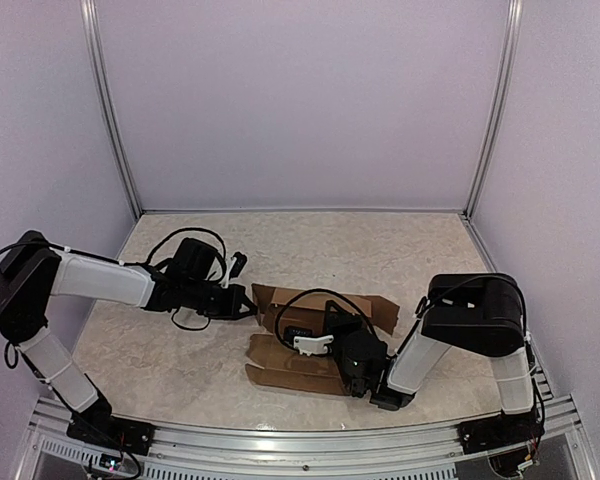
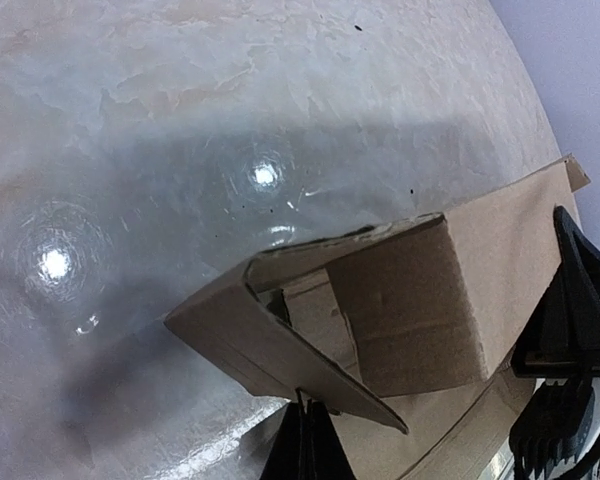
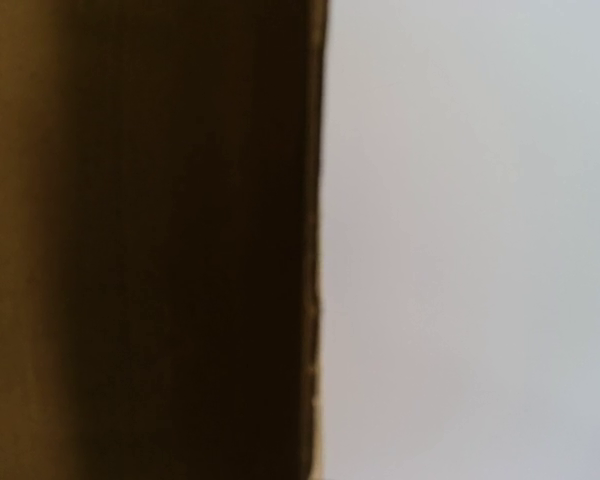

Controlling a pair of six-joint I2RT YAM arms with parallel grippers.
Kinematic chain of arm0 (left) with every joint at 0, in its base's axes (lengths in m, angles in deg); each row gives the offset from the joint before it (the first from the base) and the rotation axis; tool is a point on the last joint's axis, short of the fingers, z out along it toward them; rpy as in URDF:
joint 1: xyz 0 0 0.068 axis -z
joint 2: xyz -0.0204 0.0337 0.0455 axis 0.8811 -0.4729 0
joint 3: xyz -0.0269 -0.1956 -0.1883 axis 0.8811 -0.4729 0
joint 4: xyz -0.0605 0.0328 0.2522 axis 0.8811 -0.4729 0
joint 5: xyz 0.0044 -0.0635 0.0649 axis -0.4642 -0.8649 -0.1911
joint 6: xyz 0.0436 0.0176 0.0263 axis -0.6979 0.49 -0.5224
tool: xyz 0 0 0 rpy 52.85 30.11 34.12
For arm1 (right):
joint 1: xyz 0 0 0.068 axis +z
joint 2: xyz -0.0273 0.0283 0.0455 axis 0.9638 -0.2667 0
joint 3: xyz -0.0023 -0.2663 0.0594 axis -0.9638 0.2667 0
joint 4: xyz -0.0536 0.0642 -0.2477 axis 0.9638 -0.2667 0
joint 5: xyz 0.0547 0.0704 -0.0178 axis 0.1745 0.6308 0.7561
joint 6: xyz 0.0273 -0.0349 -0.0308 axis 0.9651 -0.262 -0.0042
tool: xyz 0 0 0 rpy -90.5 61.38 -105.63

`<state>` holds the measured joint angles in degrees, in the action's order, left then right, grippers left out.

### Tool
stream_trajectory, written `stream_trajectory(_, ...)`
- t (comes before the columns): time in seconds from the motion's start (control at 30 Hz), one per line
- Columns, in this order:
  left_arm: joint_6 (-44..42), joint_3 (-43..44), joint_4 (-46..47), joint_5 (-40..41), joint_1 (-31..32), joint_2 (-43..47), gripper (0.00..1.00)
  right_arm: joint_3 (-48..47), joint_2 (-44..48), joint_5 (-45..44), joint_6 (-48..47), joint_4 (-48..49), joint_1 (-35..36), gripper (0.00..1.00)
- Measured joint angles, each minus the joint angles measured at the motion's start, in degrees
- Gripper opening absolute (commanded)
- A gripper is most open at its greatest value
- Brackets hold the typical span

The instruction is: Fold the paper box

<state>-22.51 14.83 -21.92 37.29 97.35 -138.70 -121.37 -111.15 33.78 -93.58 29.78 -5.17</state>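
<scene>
The paper box (image 1: 280,366) is brown cardboard, partly folded, lying mid-table with flaps raised. In the left wrist view the box (image 2: 410,300) shows an open end with a flap sticking out toward the camera. My left gripper (image 1: 250,300) is at the box's left end; its fingers (image 2: 306,425) are pressed together on the edge of that flap. My right gripper (image 1: 322,336) sits low on the middle of the box, and its black body also shows in the left wrist view (image 2: 570,330). The right wrist view shows dark cardboard (image 3: 140,240) up close beside a pale surface, with its fingers hidden.
The marbled tabletop (image 1: 180,360) is walled by pale panels with metal uprights (image 1: 110,110). An aluminium rail (image 1: 300,445) runs along the near edge. Black cables loop over both wrists.
</scene>
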Motion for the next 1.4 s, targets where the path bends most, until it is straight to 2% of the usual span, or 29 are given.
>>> stream_trajectory(0.2, -0.3, -0.1, -0.5, 1.0, 0.4, 0.0, 0.00, 0.0, 0.0, -0.4, 0.0, 0.0, 0.0, 0.00)
stream_trajectory(0.47, -2.4, -0.5, -6.3, 7.4, 0.5, 3.8, 0.00, 0.6, 0.1, -0.5, 0.5, 0.3, 0.0, 0.00)
stream_trajectory(0.63, -3.2, -2.3, -8.1, 12.9, 0.5, 7.7, 0.07, 2.4, 1.8, 0.2, 2.0, -0.1, 0.0, 0.00)
stream_trajectory(0.87, -3.4, -7.0, -7.9, 17.9, -1.0, 13.4, 0.09, 4.9, 8.0, 3.8, 9.8, -8.1, -0.1, 0.00)
stream_trajectory(1.0, -3.4, -10.1, -6.3, 17.0, -3.3, 15.8, 0.13, 5.0, 13.2, 7.3, 16.3, -17.4, -0.9, 0.00)
stream_trajectory(1.23, -3.8, -12.9, -0.4, 10.3, -4.4, 16.2, 0.37, 4.4, 22.1, 15.7, 26.8, -32.8, -3.7, 0.00)
stream_trajectory(1.4, -3.6, -15.8, 5.0, 3.9, -5.5, 16.6, 0.41, 3.9, 22.8, 19.1, 29.2, -37.4, -4.5, 0.00)
